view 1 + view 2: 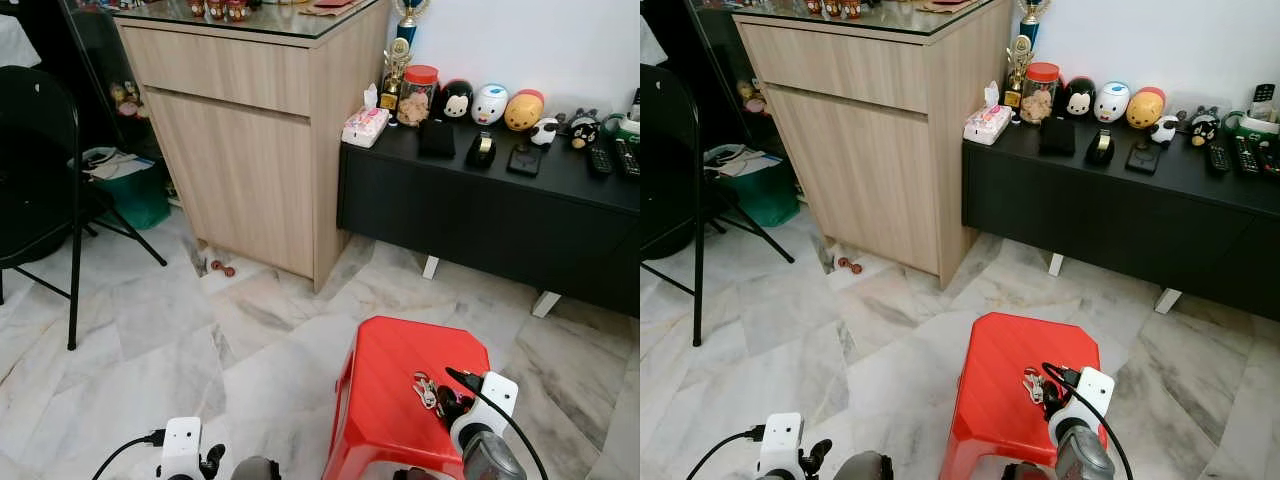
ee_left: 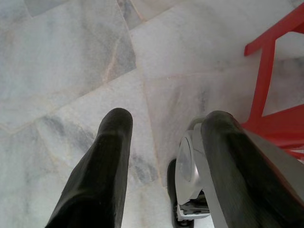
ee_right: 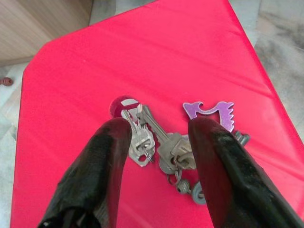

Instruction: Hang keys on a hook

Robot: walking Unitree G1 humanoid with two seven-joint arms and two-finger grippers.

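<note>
Two grippers are seen at the lower edge of the head views. One right gripper (image 3: 154, 142) is held low over the red stool (image 1: 390, 370), its two black fingers (image 3: 102, 161) spread wide apart with nothing clamped between them; the bunch of keys (image 3: 156, 142) lies flat on the seat just below the gap, near the stool's right edge. At least three silver keys can be counted (they overlap, so the exact number is hard to tell), joined with one purple winged charm (image 3: 211, 114) and some small rings. One left gripper (image 2: 164, 137) is hung low above the marble floor (image 1: 150, 330), left of the stool, fingers parted and empty. Part of the stool's front is cut off by the picture edge. One wooden cabinet (image 1: 240, 130) and one black sideboard (image 1: 480, 220) stand behind.
</note>
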